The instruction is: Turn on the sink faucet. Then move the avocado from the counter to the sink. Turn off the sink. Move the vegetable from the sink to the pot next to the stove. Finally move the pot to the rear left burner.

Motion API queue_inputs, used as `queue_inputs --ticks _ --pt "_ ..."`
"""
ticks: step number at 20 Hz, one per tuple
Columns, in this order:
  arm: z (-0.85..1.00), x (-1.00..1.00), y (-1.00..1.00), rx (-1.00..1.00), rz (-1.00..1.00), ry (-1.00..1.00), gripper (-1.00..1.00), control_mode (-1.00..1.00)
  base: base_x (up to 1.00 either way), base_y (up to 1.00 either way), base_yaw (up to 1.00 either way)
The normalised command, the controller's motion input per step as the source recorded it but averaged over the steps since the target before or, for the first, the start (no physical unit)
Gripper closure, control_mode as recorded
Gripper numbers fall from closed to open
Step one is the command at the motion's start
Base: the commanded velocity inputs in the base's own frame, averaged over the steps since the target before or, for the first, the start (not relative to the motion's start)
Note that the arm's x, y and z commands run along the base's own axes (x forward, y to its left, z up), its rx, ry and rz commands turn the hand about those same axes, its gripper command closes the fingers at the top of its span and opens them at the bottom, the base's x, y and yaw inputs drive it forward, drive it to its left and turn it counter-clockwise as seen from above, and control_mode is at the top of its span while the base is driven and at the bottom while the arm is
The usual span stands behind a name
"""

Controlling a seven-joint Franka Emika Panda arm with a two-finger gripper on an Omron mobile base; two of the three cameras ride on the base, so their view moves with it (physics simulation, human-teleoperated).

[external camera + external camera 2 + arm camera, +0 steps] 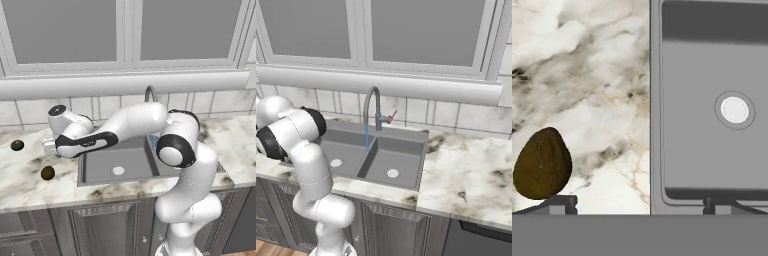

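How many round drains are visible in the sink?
2: one drain in the left basin and one drain in the right basin of the sink. None seems hidden.

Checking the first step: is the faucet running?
On. A thin blue stream falls from the faucet spout into the sink.

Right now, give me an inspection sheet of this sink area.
Surface: white marble counter, veined.
Job's things: avocado on the counter left of the sink, not in it; faucet running a thin blue stream into the basin.
Clutter: a darker ball on the counter, farther back than the avocado.
Grippers: gripper open, holding nothing, over the counter by the sink's edge.
Cables: nothing seen.
Surroundings: tiled wall, window above, dark cabinets below.
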Motion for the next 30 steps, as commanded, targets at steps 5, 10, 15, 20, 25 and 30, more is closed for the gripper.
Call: queue_inputs --ticks 5,10,15,20,25,30 --pt "-0.17 0.00 0.39 0.00 0.00 0.13 -1.00 -1.00 0.00 0.00 0.00" --pt "-0.24 0.01 0.36 0.00 0.00 0.08 -1.00 -1.00 0.00 0.00 0.00" --pt "-0.26 0.12 0.38 0.00 0.00 0.07 -1.00 -1.00 0.00 0.00 0.00" --pt "-0.33 0.15 0.25 0.00 0.00 0.02 -1.00 -1.00 0.00 0.00 0.00" --pt "-0.41 0.16 0.02 0.00 0.00 0.00 -1.00 -1.00 0.00 0.00 0.00" --pt "-0.34 0.03 0.00 0.00 0.00 0.00 -1.00 -1.00 0.00 0.00 0.00"
